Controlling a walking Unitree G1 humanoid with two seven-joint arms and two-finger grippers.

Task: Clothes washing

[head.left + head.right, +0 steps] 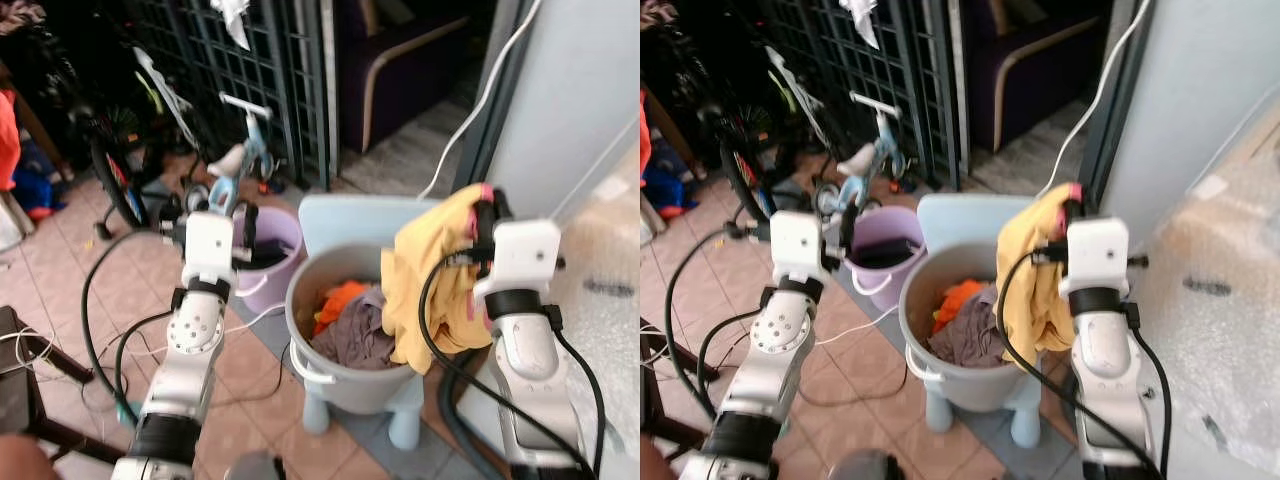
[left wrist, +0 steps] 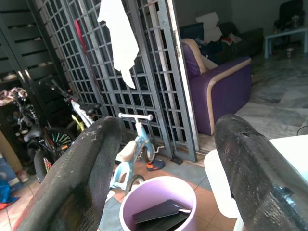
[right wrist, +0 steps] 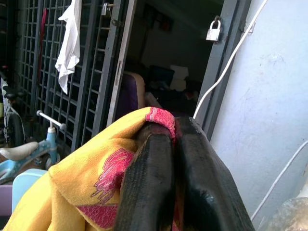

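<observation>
In your left eye view, your right hand [image 1: 484, 212] is raised above the right rim of the grey tub [image 1: 345, 385] and grips a yellow cloth [image 1: 432, 275] at its top edge; the cloth hangs down over that rim, partly inside the tub. The tub holds a grey garment [image 1: 358, 335] and an orange one [image 1: 338, 298], and it stands on a pale blue stool [image 1: 352, 218] on the tiled floor [image 1: 60, 270]. Your left hand [image 1: 222, 225] is up at the tub's left side, holding nothing, in front of a purple bucket [image 1: 272, 232] that sits just beside the stool. Behind it you have a small blue bike [image 1: 240, 160] against a dark grille [image 1: 230, 80]. In your right eye view the same layout shows: the cloth drapes from your right hand over the tub's right rim, with a pale wall [image 1: 1210, 90] and a white cable [image 1: 1102, 100] behind it. In your left wrist view your two fingers [image 2: 82, 178] stand wide apart with nothing between them, and through the gap you see the purple bucket with a dark flat thing inside, the blue bike and a purple armchair [image 2: 219, 91] beyond the grille. In your right wrist view the fingers [image 3: 154, 187] are pressed together on the yellow cloth, whose pink-edged hem folds over their tips; a padlock [image 3: 213, 31] hangs on the gate frame behind.
</observation>
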